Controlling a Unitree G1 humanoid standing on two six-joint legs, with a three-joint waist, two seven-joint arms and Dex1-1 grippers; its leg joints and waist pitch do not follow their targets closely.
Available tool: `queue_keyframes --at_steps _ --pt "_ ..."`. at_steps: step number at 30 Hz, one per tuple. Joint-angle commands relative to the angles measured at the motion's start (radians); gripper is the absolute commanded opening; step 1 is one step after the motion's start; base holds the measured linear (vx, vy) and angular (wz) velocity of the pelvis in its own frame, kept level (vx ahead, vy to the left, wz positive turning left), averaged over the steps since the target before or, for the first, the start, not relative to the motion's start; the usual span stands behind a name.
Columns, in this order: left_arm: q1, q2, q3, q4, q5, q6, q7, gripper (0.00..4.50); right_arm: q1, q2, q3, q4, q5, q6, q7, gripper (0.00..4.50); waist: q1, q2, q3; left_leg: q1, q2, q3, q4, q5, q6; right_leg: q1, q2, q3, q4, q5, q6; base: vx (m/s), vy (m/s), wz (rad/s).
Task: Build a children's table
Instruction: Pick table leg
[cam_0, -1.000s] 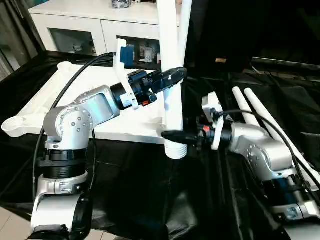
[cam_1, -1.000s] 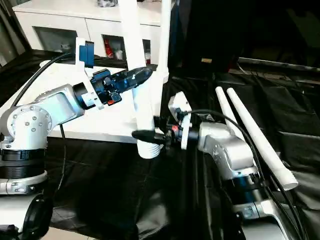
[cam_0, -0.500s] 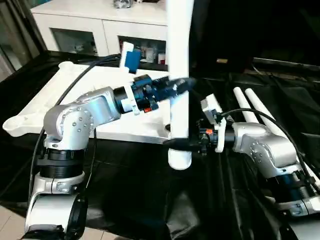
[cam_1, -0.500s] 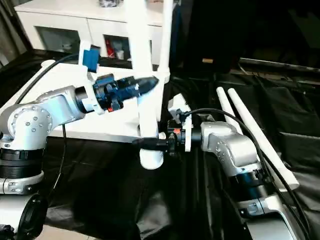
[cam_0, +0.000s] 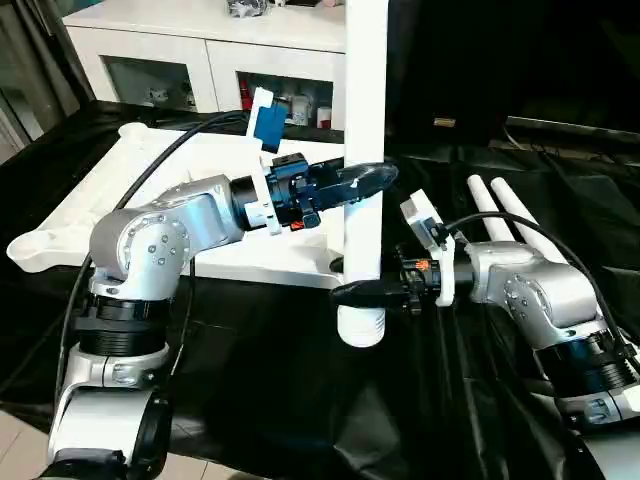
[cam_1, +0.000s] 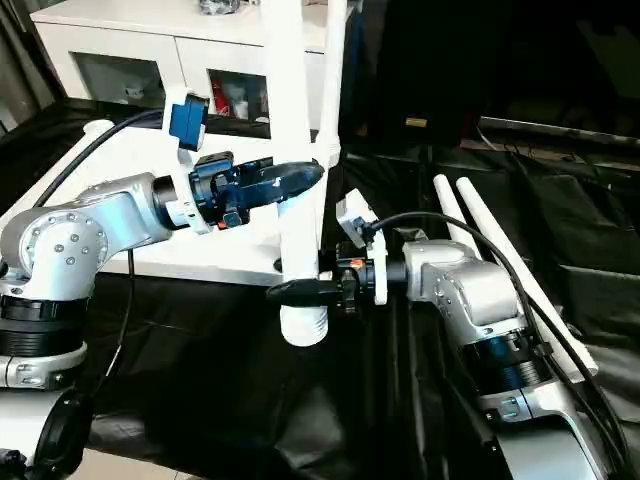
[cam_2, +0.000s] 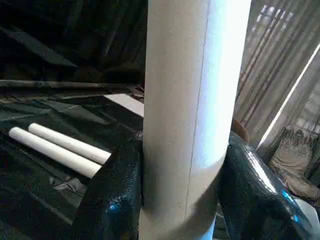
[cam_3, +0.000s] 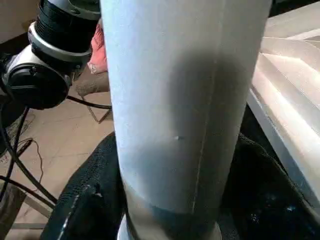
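Two end effectors share one upright white leg (cam_0: 364, 150) over the black-draped surface (cam_0: 260, 380). The left end effector (cam_0: 362, 180) is closed around the leg partway up, and the left wrist view shows a black finger (cam_2: 112, 195) pressed to each side of the shaft. The right end effector (cam_0: 352, 292) meets the same leg lower down, close above its ringed foot end (cam_0: 360, 325); from its wrist view black fingers (cam_3: 85, 210) flank the shaft closely, though whether they truly clamp it cannot be told.

The leg's long axis stands nearly vertical, its ringed end hanging just clear of the near edge of the upturned tabletop (cam_0: 140, 190), which lies flat to the left and behind. Another leg (cam_1: 336, 70) already rises from the tabletop's far side. The near-left corner socket (cam_0: 30, 245) sits open and well apart from the held leg, across the left arm. The near-right corner lies hidden just behind the leg and is probably the closest seat; reaching it likely calls for a short carry toward the tabletop, then a straight descent.

Two spare legs (cam_0: 500, 215) lie side by side on the surface to the right, beyond the right arm. Open dark cloth lies below the held leg, giving room to lower or swing it.
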Motion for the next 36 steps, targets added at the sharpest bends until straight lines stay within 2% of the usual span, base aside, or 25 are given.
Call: queue_keyframes --at_steps 1,4,10,12,13,16,18,19,22,23,25,27,31,32,33,35,36 --pt "-0.026 0.005 -0.006 -0.014 -0.005 -0.006 -0.014 1.8 -0.02 -0.011 0.008 0.004 0.004 0.009 0.004 2.33 0.001 -0.014 -0.079 0.0 0.031 -0.006 -0.058 -0.053 0.046 0.068 -0.069 0.054 -0.064 -0.203 -0.159 0.0 0.0 0.0" --pt "-0.028 0.005 -0.005 -0.009 -0.001 -0.012 -0.018 1.8 -0.021 -0.012 0.012 0.008 0.003 0.015 0.01 2.03 0.002 -0.014 -0.079 0.0 0.03 -0.006 -0.057 -0.05 0.047 0.068 -0.069 0.054 -0.064 -0.204 -0.157 0.0 0.0 0.0" --pt "-0.034 -0.002 -0.004 -0.002 0.022 -0.03 0.019 1.8 -0.021 -0.006 0.007 0.01 0.001 0.007 0.003 1.91 0.001 -0.014 -0.079 0.001 0.031 -0.006 -0.057 -0.055 0.045 0.067 -0.069 0.054 -0.065 -0.206 -0.158 0.0 0.0 0.0" --pt "-0.038 -0.007 0.011 0.0 -0.007 -0.009 0.016 2.5 -0.02 0.003 -0.003 0.013 -0.002 -0.006 -0.012 1.91 0.002 -0.013 -0.079 0.0 0.03 -0.006 -0.056 -0.052 0.044 0.068 -0.069 0.054 -0.064 -0.202 -0.159 0.0 0.0 0.0" --pt "-0.038 -0.014 0.025 -0.004 -0.031 -0.01 0.002 2.49 -0.018 0.015 -0.016 0.016 -0.005 -0.024 -0.03 1.91 0.002 -0.013 -0.079 0.001 0.03 -0.006 -0.057 -0.051 0.044 0.067 -0.069 0.054 -0.063 -0.201 -0.161 0.0 0.0 0.0" --pt "-0.034 -0.02 0.03 -0.008 -0.024 -0.039 0.002 2.63 -0.016 0.027 -0.03 0.017 -0.003 -0.035 -0.048 1.91 0.001 -0.012 -0.08 0.0 0.031 -0.006 -0.057 -0.052 0.042 0.068 -0.069 0.053 -0.062 -0.191 -0.167 0.0 0.0 0.0" --pt "-0.016 -0.078 0.086 -0.005 -0.037 -0.135 0.028 2.9 -0.008 0.067 -0.085 0.012 0.024 -0.047 -0.111 1.91 0.0 -0.012 -0.079 -0.001 0.031 -0.006 -0.057 -0.054 0.042 0.069 -0.072 0.054 -0.066 -0.192 -0.169 0.0 0.0 0.0" --pt "-0.014 -0.082 0.09 -0.005 -0.039 -0.139 0.03 2.93 -0.007 0.069 -0.089 0.011 0.026 -0.048 -0.115 1.91 0.001 -0.012 -0.08 -0.002 0.031 -0.007 -0.057 -0.055 0.04 0.069 -0.073 0.054 -0.066 -0.191 -0.169 0.0 0.0 0.0" --pt "0.005 -0.151 0.17 0.019 -0.089 -0.209 0.065 2.91 -0.002 0.115 -0.162 -0.001 0.079 -0.042 -0.185 1.91 0.001 -0.011 -0.08 -0.001 0.03 -0.006 -0.056 -0.055 0.044 0.069 -0.071 0.054 -0.064 -0.178 -0.173 0.0 0.0 0.0" --pt "0.009 -0.157 0.176 0.025 -0.09 -0.219 0.065 2.91 -0.001 0.123 -0.174 -0.003 0.088 -0.042 -0.196 1.91 0.001 -0.014 -0.079 -0.003 0.028 -0.005 -0.057 -0.058 0.047 0.069 -0.071 0.053 -0.069 -0.188 -0.17 0.0 0.0 0.0" --pt "0.026 -0.167 0.185 0.048 -0.083 -0.245 0.062 2.91 0.001 0.147 -0.214 -0.008 0.11 -0.047 -0.243 1.91 0.003 -0.01 -0.081 0.001 0.03 -0.006 -0.058 -0.059 0.043 0.067 -0.07 0.053 -0.067 -0.197 -0.162 0.0 0.0 0.0" --pt "0.037 -0.158 0.181 0.072 -0.061 -0.266 0.053 2.91 0.006 0.159 -0.233 -0.012 0.103 -0.071 -0.286 1.9 0.0 -0.008 -0.081 0.002 0.03 -0.006 -0.059 -0.056 0.042 0.067 -0.067 0.053 -0.066 -0.187 -0.154 0.0 0.0 0.0" --pt "0.045 -0.089 0.111 0.152 0.084 -0.35 0.019 2.91 0.022 0.164 -0.246 -0.009 0.015 -0.159 -0.394 1.9 -0.001 -0.005 -0.08 0.004 0.029 -0.009 -0.064 -0.055 0.029 0.063 -0.066 0.053 -0.074 -0.219 -0.11 0.0 0.0 0.0" --pt "0.037 -0.032 0.031 0.219 0.212 -0.417 0.025 2.91 0.035 0.154 -0.238 -0.01 -0.043 -0.201 -0.455 1.9 -0.001 -0.004 -0.081 0.007 0.029 -0.009 -0.064 -0.054 0.018 0.063 -0.066 0.053 -0.071 -0.218 -0.099 0.0 0.0 0.0" --pt "0.037 -0.032 0.031 0.219 0.212 -0.417 0.025 2.91 0.035 0.154 -0.238 -0.01 -0.043 -0.201 -0.455 1.89 -0.003 -0.003 -0.08 0.008 0.03 -0.011 -0.067 -0.057 0.009 0.061 -0.063 0.055 -0.07 -0.215 -0.081 0.0 0.0 0.0" --pt "0.023 0.051 -0.099 0.317 0.398 -0.53 0.032 2.91 0.046 0.14 -0.227 0.005 -0.105 -0.222 -0.525 1.89 -0.004 -0.002 -0.08 0.009 0.029 -0.012 -0.069 -0.061 0.006 0.062 -0.063 0.056 -0.072 -0.207 -0.069 0.0 0.0 0.0" --pt "0.015 0.094 -0.167 0.368 0.485 -0.586 0.024 3.09 0.055 0.129 -0.216 0.012 -0.139 -0.24 -0.551 1.89 -0.005 0.003 -0.084 0.011 0.029 -0.011 -0.067 -0.058 -0.003 0.063 -0.065 0.057 -0.063 -0.178 -0.075 0.0 0.0 0.0"
